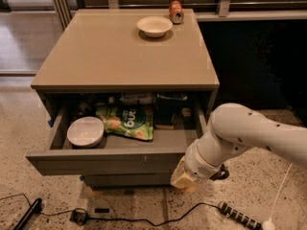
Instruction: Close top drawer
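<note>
The top drawer (105,163) is sticking out under the worktop's (120,56) front edge, running long left to right. The claw (183,177) is hanging below the front right corner; apart or together, I cannot tell.

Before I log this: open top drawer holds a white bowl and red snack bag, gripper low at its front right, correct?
No: the camera view shows a green snack bag; top drawer open, white bowl inside, gripper low at its front right.

Speckled floor (19,128), tan-topped cabinet (124,56), dark panel (259,56) right.
</note>
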Robot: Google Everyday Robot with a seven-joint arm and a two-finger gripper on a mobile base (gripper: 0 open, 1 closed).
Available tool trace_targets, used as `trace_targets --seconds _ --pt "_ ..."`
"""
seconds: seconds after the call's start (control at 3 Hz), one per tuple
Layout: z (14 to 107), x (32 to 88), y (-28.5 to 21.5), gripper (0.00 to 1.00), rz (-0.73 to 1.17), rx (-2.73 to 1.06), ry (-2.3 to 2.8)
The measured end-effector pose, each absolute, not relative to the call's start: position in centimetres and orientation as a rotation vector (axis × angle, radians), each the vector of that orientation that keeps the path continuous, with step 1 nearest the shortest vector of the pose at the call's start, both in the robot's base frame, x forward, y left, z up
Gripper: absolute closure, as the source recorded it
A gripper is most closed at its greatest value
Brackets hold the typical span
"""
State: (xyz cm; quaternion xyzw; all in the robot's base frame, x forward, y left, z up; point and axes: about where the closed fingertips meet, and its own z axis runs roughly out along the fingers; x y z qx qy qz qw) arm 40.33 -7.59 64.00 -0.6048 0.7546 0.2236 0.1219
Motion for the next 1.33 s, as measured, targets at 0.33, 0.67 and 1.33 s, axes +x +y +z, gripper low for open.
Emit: trace_targets --seconds 0.33,0.67,1.33 --pt "64.00 40.33 -7.59 1.00 0.653 -1.765 2.202" --pt "64.00 40.33 -7.59 0.85 0.653 -1.765 2.202" --pt "64.00 40.33 -7.59 0.38 0.653 -1.765 2.202"
